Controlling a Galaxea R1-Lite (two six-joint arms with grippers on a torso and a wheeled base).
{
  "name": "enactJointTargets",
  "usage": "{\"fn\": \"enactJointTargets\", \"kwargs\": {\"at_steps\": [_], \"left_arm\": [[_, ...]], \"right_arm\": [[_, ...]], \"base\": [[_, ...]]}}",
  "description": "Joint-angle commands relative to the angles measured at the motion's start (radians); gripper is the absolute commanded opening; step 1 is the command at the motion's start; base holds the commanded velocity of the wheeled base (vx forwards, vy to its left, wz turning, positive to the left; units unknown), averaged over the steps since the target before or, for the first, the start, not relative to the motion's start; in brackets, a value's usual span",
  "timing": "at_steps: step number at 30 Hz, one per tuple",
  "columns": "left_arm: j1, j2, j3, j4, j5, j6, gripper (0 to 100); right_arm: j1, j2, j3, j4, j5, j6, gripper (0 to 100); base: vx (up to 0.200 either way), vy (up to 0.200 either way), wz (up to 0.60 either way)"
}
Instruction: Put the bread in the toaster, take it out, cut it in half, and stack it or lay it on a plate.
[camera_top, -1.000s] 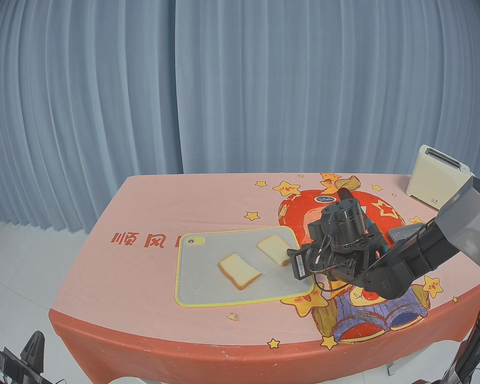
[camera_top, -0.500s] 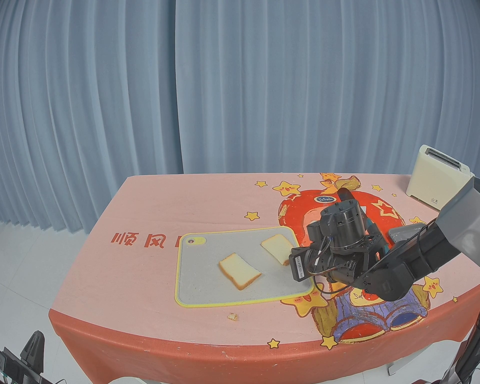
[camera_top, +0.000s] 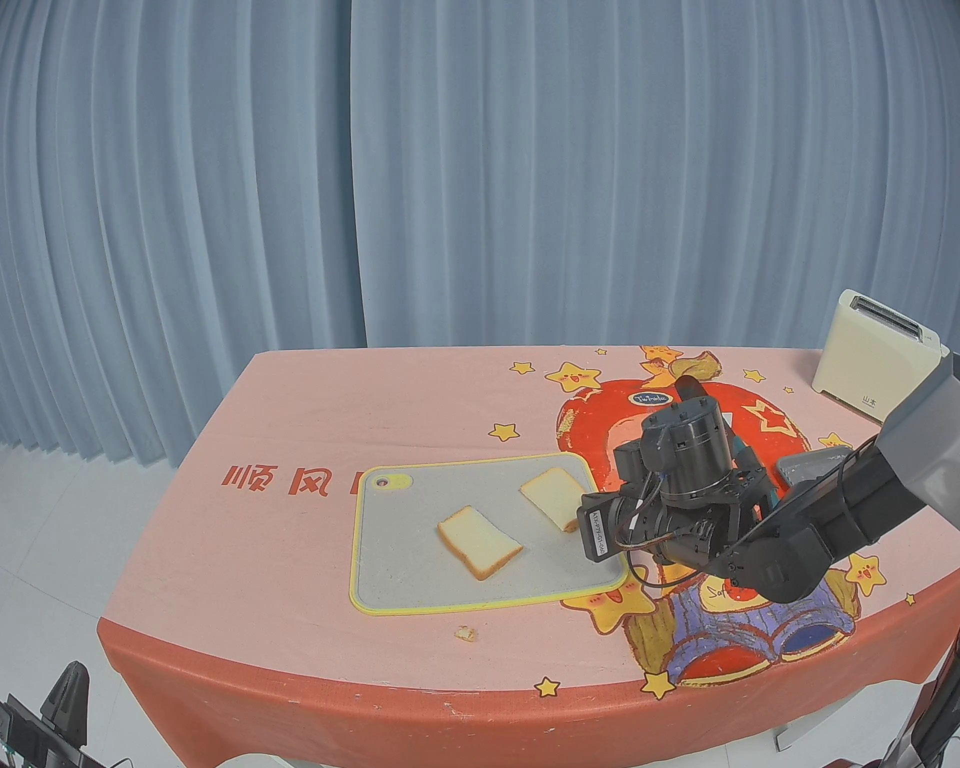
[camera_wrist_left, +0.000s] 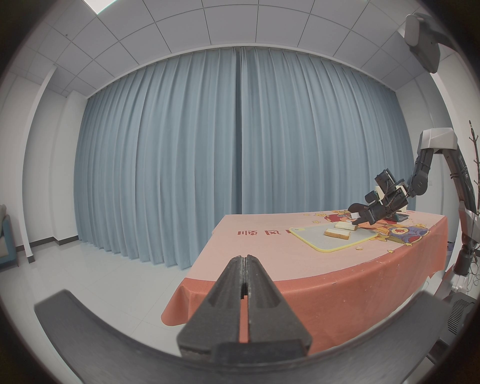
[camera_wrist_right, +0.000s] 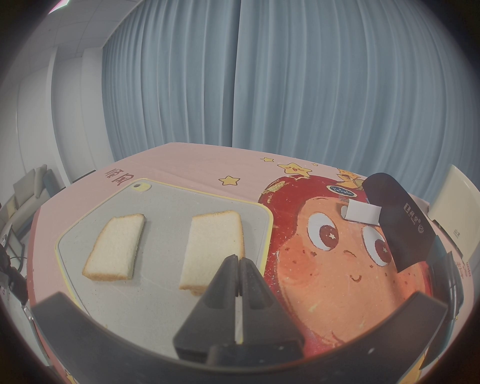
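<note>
Two half slices of bread lie on the grey, yellow-rimmed cutting board (camera_top: 410, 560). The left half (camera_top: 478, 541) (camera_wrist_right: 115, 246) lies alone near the board's middle. My right gripper (camera_top: 582, 522) (camera_wrist_right: 237, 262) is shut, low over the board's right edge, its tips at the near end of the right half (camera_top: 552, 497) (camera_wrist_right: 212, 245); whether they touch it I cannot tell. The white toaster (camera_top: 875, 352) (camera_wrist_right: 457, 210) stands at the far right. My left gripper (camera_wrist_left: 245, 285) is shut and empty, held low off the table's left side.
A black knife blade with a white tag (camera_wrist_right: 400, 220) sits beside my right wrist, next to a dark grey tray (camera_top: 815, 465). A bread crumb (camera_top: 465, 632) lies on the cloth in front of the board. The table's left end is pink cloth with red lettering.
My right gripper has stayed about where it was, and the right bread half has shifted and turned a little. The left half has stayed put.
</note>
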Motion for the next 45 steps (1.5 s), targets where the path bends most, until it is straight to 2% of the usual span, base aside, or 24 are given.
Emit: {"fn": "enactJointTargets", "kwargs": {"at_steps": [1,29,45], "left_arm": [[0.000,0.000,0.016,0.000,0.000,0.000,0],[0.000,0.000,0.016,0.000,0.000,0.000,0],[0.000,0.000,0.016,0.000,0.000,0.000,0]], "right_arm": [[0.014,-0.014,0.004,-0.001,-0.001,0.001,0],[0.016,-0.151,0.062,-0.001,-0.001,0.021,0],[0.010,-0.281,0.167,-0.001,0.002,0.023,0]], "base": [[0.000,0.000,0.00],[0.000,0.000,0.00],[0.000,0.000,0.00]]}}
